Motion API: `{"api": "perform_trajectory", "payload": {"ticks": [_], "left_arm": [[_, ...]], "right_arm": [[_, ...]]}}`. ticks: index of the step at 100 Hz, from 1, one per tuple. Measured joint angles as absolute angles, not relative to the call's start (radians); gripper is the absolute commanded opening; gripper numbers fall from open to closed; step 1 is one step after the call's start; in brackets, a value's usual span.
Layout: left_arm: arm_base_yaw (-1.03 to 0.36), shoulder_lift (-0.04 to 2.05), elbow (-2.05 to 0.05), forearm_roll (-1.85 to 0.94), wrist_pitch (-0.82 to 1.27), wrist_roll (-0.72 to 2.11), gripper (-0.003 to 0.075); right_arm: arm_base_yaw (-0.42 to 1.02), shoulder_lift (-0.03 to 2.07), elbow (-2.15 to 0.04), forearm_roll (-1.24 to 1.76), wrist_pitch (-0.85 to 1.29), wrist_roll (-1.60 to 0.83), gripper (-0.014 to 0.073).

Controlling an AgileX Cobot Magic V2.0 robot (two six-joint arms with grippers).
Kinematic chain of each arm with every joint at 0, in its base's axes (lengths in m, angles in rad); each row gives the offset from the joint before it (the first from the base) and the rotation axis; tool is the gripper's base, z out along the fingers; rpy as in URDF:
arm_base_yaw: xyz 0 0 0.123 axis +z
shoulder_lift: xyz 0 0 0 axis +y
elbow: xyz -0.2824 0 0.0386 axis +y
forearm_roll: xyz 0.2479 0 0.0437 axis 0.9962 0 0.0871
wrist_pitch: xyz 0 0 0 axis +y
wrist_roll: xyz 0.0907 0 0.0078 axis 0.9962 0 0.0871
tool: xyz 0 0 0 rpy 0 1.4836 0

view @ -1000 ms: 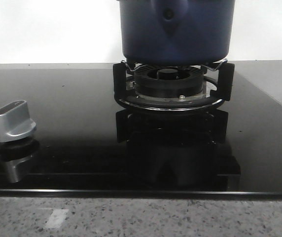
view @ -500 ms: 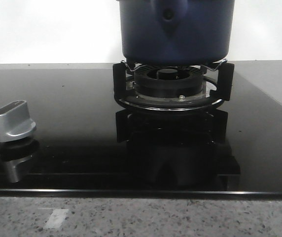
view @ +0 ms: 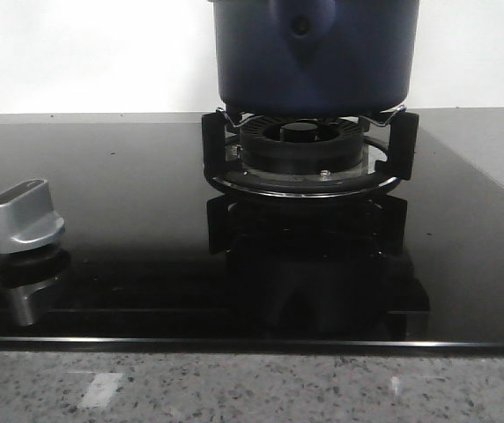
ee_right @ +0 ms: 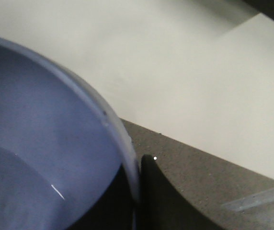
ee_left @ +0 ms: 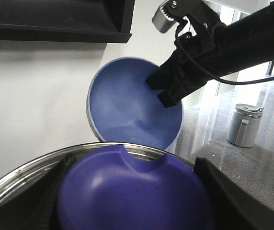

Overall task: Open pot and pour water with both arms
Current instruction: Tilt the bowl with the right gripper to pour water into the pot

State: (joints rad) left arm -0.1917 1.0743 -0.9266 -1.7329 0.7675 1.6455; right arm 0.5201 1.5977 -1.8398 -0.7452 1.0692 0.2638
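Note:
The dark navy pot (view: 314,53) stands on the burner's supports at the top of the front view, cut off by the frame, and neither gripper shows there. In the left wrist view a separate blue container shows its inside, held tilted. My right gripper (ee_left: 168,91) is shut on the container's rim. The right wrist view shows that rim (ee_right: 120,139) pinched between the right gripper's (ee_right: 138,191) dark fingers. My left gripper (ee_left: 134,191) is shut on the blue steel-rimmed lid (ee_left: 132,187), held on the near side of the pot.
A black ribbed burner (view: 300,145) with prongs sits under the pot on the glossy black hob (view: 129,203). A silver control knob (view: 23,216) stands at front left. A grey canister (ee_left: 245,125) stands on the counter. A dark hood (ee_left: 55,19) hangs overhead.

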Motion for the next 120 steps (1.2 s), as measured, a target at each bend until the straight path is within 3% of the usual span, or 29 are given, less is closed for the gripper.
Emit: {"api": "perform_trajectory", "payload": {"ticks": [120], "left_arm": [[-0.192,1.074,-0.927,-1.733,0.768,1.645,0.0295]], "right_arm": [[0.642,1.598,-1.731,-1.284,0.999,0.368,-0.0044]]}}
